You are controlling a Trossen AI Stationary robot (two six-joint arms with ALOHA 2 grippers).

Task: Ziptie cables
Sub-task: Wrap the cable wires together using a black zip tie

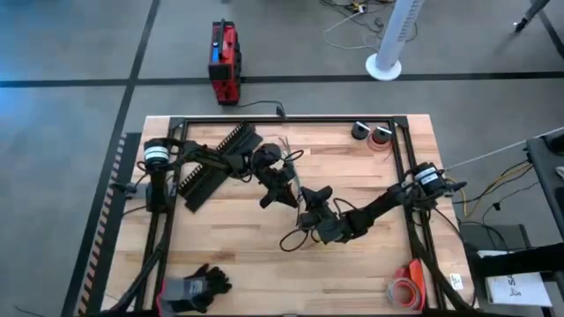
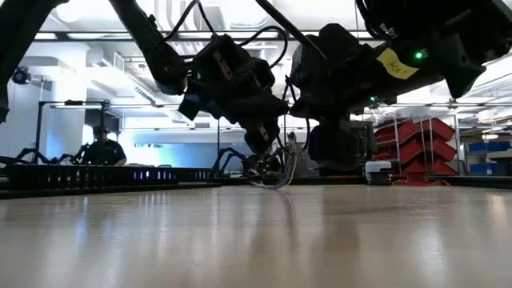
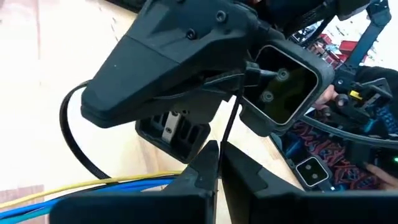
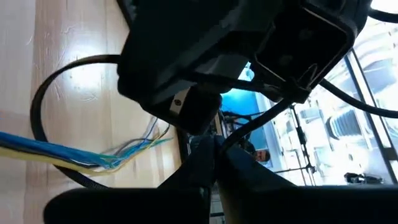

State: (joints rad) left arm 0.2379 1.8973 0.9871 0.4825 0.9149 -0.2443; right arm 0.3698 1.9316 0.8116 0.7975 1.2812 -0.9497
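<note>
Hanging low over the middle of the wooden table [image 1: 238, 264], both arms crowd one spot. Nearest, the right gripper [image 1: 310, 210] shows its fingers pressed together on a thin black strand. Just beyond it the left gripper [image 1: 280, 195] is pinched shut the same way — what either strand is, I cannot tell. The cables [image 4: 93, 158] slope up off the wood between the two grippers, fanned at one end. Farther back rests the black slotted strip [image 1: 216, 167].
</note>
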